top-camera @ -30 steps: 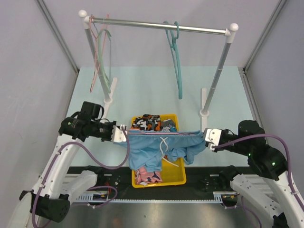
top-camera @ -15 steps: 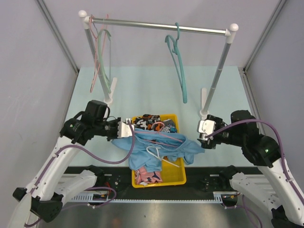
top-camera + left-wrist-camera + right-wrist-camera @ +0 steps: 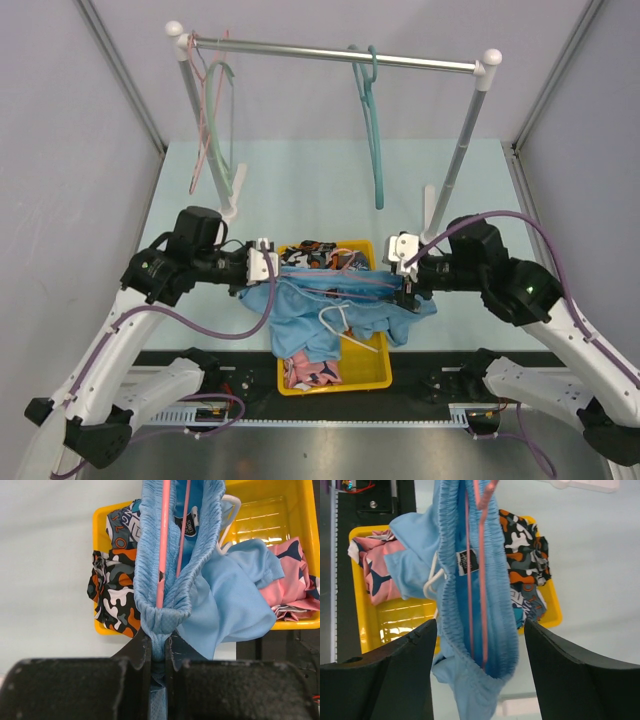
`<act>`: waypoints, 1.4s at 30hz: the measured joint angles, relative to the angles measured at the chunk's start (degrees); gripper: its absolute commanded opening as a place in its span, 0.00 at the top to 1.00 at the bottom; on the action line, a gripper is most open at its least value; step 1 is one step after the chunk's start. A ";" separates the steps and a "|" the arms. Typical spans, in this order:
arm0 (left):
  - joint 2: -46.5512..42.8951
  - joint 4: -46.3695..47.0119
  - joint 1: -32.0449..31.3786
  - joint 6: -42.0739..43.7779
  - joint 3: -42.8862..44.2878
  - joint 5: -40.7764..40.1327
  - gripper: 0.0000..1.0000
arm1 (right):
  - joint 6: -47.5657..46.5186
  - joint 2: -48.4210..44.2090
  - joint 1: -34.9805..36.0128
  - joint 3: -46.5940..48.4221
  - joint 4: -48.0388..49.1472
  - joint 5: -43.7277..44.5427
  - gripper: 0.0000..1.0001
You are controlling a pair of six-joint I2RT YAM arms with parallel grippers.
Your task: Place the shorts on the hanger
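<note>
The light blue shorts (image 3: pixel 330 300) hang over the yellow bin (image 3: pixel 375 375), their waistband stretched sideways between the two arms. My left gripper (image 3: pixel 268 262) is shut on the waistband's left end; the left wrist view shows the fabric (image 3: pixel 160 615) pinched between the left gripper's (image 3: pixel 159 645) jaws. Two thin pink bars of the hanger (image 3: pixel 162 540) run inside the waistband. My right gripper (image 3: pixel 408 272) stands open at the other end. In the right wrist view the right gripper's (image 3: pixel 480 625) fingers sit wide on either side of the shorts (image 3: pixel 455 555) and the hanger (image 3: pixel 482 580) without touching them.
The bin also holds orange-black-white patterned shorts (image 3: pixel 112 600) and pink patterned cloth (image 3: pixel 310 372). Behind it stands a clothes rail (image 3: pixel 330 52) with a teal hanger (image 3: pixel 372 120) and, at its left end, pale pink (image 3: pixel 203 150) and pale green (image 3: pixel 232 160) hangers.
My right gripper has opened, let go of the waistband and moved left toward the bin. The left gripper has shifted right, and the shorts now sag looser.
</note>
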 measured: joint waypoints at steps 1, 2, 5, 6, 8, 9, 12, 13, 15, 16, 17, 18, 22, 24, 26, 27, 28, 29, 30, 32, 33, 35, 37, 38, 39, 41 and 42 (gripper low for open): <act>0.00 0.17 0.00 -0.15 0.00 0.28 1.00 | 0.66 -0.09 0.55 -1.05 1.25 -0.39 0.28; -0.02 0.33 0.00 -0.39 0.00 0.46 1.00 | 1.03 -0.44 0.98 -2.49 2.58 -0.70 0.30; -0.07 0.70 0.00 -0.94 0.00 0.98 1.00 | 1.38 -0.90 2.23 -6.19 5.95 -1.27 0.39; -0.09 0.76 0.00 -1.09 0.00 1.22 1.00 | 1.38 -0.50 2.58 -6.93 6.75 -1.46 0.41; -0.17 0.83 0.00 -1.36 0.00 1.66 1.00 | 1.40 1.09 3.10 -7.54 8.46 -1.75 0.48; -0.33 0.85 0.00 -1.36 0.00 1.79 1.00 | 1.33 1.79 3.26 -7.63 8.94 -1.81 0.53; -1.01 0.85 0.00 -1.38 0.00 2.21 1.00 | 1.36 3.52 3.56 -8.26 10.86 -1.77 0.79; -1.27 0.87 0.00 -1.46 0.00 2.34 1.00 | 1.51 3.67 3.56 -8.55 11.17 -1.66 0.91; -1.79 1.05 0.00 -1.88 0.00 2.60 1.00 | 2.03 3.56 3.54 -8.87 11.30 -1.27 1.00; -1.99 1.14 0.00 -2.14 -0.02 2.82 1.00 | 2.75 3.15 3.56 -8.96 11.47 -0.81 1.00; -2.19 1.57 0.00 -2.56 -0.04 3.19 1.00 | 3.06 2.56 3.56 -8.98 11.45 -0.55 1.00; -2.29 2.16 -0.07 -3.10 -0.07 3.63 1.00 | 3.69 1.51 3.56 -9.01 11.43 0.11 1.00; -2.38 6.82 -0.72 -6.78 -0.11 6.88 0.60 | 6.86 -3.82 3.30 -8.00 9.29 1.95 1.00; -2.38 9.35 -0.94 -8.55 -0.07 7.58 0.36 | 8.50 -5.16 1.11 -5.44 5.70 2.45 1.00; -2.32 11.93 -0.39 -11.56 -0.02 7.45 0.13 | 9.92 -6.60 -2.58 -2.51 0.98 3.65 1.00; -2.16 12.87 -0.39 -12.15 0.00 7.61 0.10 | 10.36 -7.13 -3.50 -1.73 -0.83 4.11 1.00; -1.99 14.05 -0.39 -13.11 0.00 7.61 0.09 | 10.99 -7.56 -4.11 -1.07 -2.73 4.57 1.00; -1.79 14.67 -0.39 -13.86 0.00 7.80 0.08 | 11.52 -7.91 -4.44 -0.72 -4.39 4.92 1.00; -1.55 15.30 -0.39 -14.62 0.00 7.87 0.06 | 12.02 -8.92 -5.09 -0.59 -5.90 5.05 1.00; -1.05 16.65 -0.39 -15.56 0.00 7.96 0.03 | 13.44 -11.04 -7.06 -0.59 -8.83 5.81 1.00; -0.90 17.20 -0.39 -16.11 0.00 7.98 0.03 | 14.25 -12.20 -8.15 -0.61 -9.73 6.19 1.00; -0.76 18.27 -0.39 -16.98 -0.02 8.04 0.02 | 16.20 -14.47 -10.69 -0.83 -10.97 6.99 1.00; -1.01 19.32 -0.39 -17.86 -0.20 8.17 0.01 | 18.23 -17.16 -13.66 -0.83 -12.15 8.24 1.00; -1.11 19.61 -0.39 -17.99 -0.26 8.17 0.01 | 18.82 -17.94 -14.25 -0.83 -12.48 8.70 1.00; -1.33 20.06 -0.39 -18.25 -0.46 8.17 0.00 | 19.69 -19.04 -15.65 -0.83 -12.96 9.44 1.00; -1.75 20.72 -0.39 -18.53 -0.87 8.20 0.00 | 21.29 -19.91 -17.46 -0.79 -13.62 12.00 1.00; -1.88 20.92 -0.39 -18.84 -1.01 8.20 0.00 | 22.49 -19.80 -18.53 -0.76 -13.84 13.79 1.00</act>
